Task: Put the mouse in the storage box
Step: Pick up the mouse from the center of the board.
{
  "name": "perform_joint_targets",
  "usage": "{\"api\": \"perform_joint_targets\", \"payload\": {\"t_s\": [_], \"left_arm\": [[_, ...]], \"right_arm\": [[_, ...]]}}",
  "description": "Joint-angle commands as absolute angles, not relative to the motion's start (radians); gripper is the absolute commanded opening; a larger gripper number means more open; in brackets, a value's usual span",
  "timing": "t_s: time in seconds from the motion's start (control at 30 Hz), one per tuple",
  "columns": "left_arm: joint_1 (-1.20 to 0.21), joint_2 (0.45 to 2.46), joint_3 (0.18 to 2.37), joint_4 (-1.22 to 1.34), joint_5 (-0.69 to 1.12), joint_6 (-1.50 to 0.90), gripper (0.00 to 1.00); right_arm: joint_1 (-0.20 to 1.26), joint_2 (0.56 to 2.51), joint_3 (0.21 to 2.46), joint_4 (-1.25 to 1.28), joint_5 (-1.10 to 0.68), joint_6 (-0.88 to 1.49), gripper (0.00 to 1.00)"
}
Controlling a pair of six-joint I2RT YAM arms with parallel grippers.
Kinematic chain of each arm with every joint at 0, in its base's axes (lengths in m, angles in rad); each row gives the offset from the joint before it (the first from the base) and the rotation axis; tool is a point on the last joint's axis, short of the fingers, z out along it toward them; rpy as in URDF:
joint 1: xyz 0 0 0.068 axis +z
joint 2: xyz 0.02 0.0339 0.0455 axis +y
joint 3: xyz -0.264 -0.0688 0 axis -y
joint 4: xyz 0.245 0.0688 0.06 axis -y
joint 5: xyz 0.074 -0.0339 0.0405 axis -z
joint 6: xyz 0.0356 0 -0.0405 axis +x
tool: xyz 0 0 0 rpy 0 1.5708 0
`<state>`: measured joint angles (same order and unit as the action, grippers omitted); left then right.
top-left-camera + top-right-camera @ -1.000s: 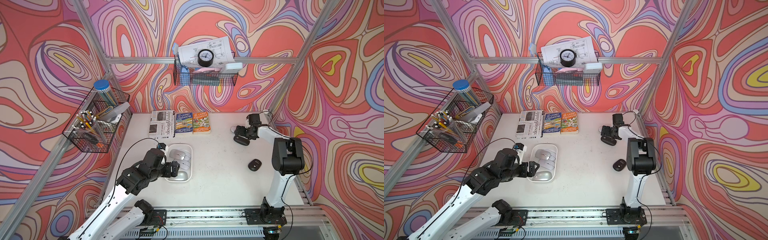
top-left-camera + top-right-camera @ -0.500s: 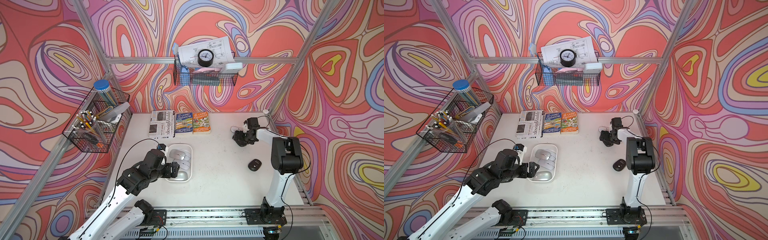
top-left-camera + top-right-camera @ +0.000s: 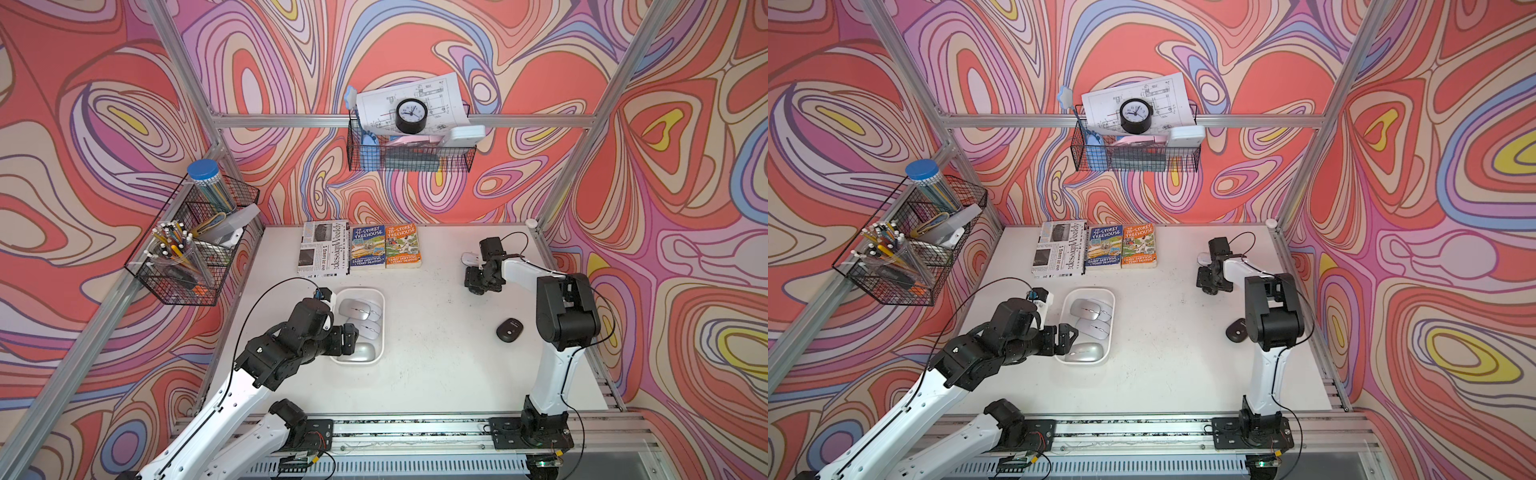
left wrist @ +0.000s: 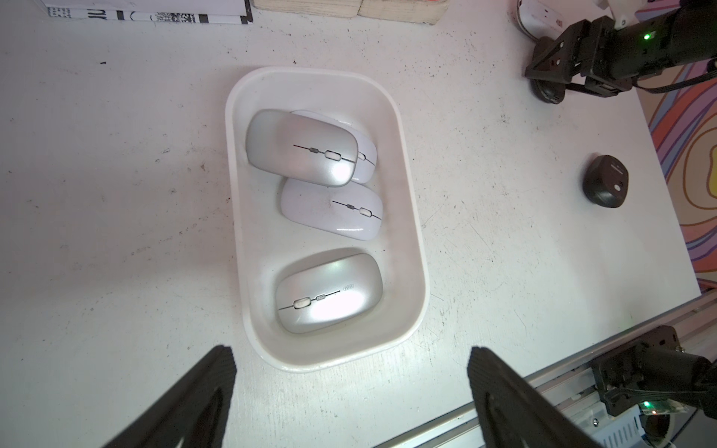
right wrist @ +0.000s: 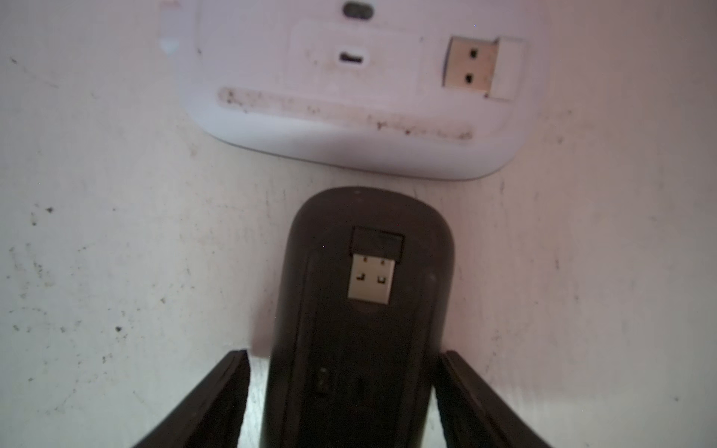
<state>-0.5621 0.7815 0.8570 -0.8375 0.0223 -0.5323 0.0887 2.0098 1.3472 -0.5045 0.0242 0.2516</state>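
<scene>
Over at the far right of the tabletop, the right hand straddled an upturned black mouse (gripped or not, I couldn't tell), well apart from the storage box; the left hand gaped empty above its near end.

My right wrist view cut off the white mouse and one end of the black mouse.
</scene>
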Motion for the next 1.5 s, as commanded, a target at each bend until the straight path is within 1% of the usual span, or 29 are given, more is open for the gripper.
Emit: {"api": "perform_joint_targets", "payload": {"t_s": [0.0, 0.23, 0.3, 0.47, 0.6, 0.83, 0.93, 1.1, 1.27, 1.47], "left_arm": [[-0.555, 0.788, 0.850, -0.849, 0.007, -0.539, 0.92], [-0.555, 0.796, 0.853, -0.848, 0.011, -0.546, 0.91], [-0.555, 0.802, 0.853, -0.847, 0.014, -0.548, 0.92], [-0.555, 0.807, 0.846, -0.825, 0.044, -0.567, 0.92], [-0.555, 0.814, 0.833, -0.769, 0.112, -0.611, 0.91], [-0.546, 0.849, 0.848, -0.657, 0.267, -0.677, 0.87], [-0.536, 0.862, 0.859, -0.612, 0.344, -0.711, 0.86], [-0.531, 0.873, 0.862, -0.523, 0.439, -0.763, 0.83], [-0.531, 0.900, 0.862, -0.444, 0.518, -0.774, 0.83], [-0.536, 0.996, 0.875, -0.383, 0.580, -0.773, 0.82]], "right_arm": [[0.097, 2.024, 1.327, -0.578, 0.053, 0.292, 0.73], [0.099, 2.030, 1.320, -0.567, 0.034, 0.291, 0.58], [0.098, 2.026, 1.321, -0.561, 0.025, 0.291, 0.51], [0.099, 1.974, 1.301, -0.524, -0.002, 0.284, 0.47], [0.108, 1.876, 1.250, -0.458, -0.070, 0.278, 0.42], [0.192, 1.576, 1.009, -0.186, -0.236, 0.266, 0.38], [0.255, 1.445, 0.880, -0.053, -0.306, 0.259, 0.37], [0.399, 1.251, 0.684, 0.121, -0.354, 0.219, 0.37], [0.480, 1.151, 0.561, 0.223, -0.431, 0.205, 0.37], [0.568, 1.135, 0.514, 0.264, -0.445, 0.163, 0.37]]}}
